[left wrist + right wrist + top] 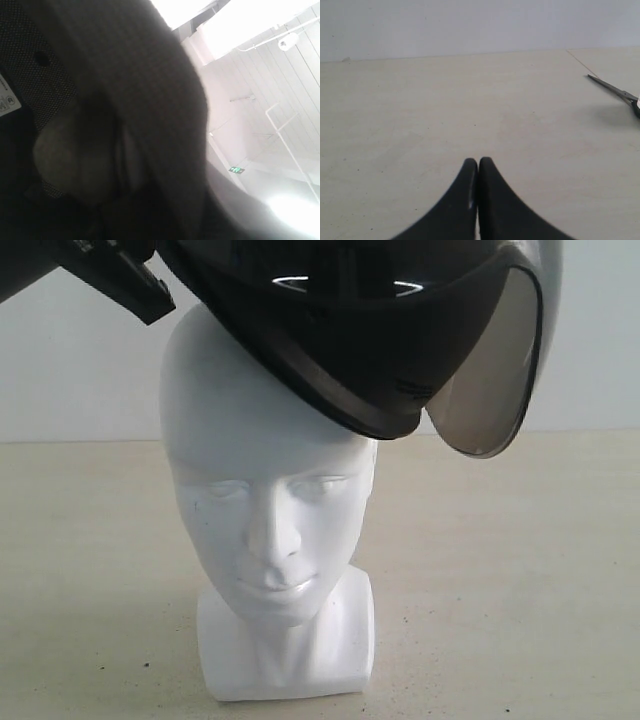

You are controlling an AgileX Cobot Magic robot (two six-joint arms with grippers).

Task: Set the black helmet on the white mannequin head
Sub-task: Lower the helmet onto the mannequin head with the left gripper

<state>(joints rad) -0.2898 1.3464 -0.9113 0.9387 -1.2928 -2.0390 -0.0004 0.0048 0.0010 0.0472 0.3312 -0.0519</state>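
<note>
Grasping the black helmet [340, 330] at its rim with my left tool [138, 288], I have it tilted over the white mannequin head [270, 510], while my right tool [478, 170] is clenched, empty, above the worktop [420, 110].

We find the head [270, 520] standing on the table [520, 570], a little left of the frame's middle. The helmet [370, 330] hangs tilted over its crown, filling the upper middle and upper right; its visor [495, 380] drops down right of the forehead.

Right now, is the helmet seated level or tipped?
Tipped: the black helmet slants, rim low over one side of the white mannequin head.
</note>
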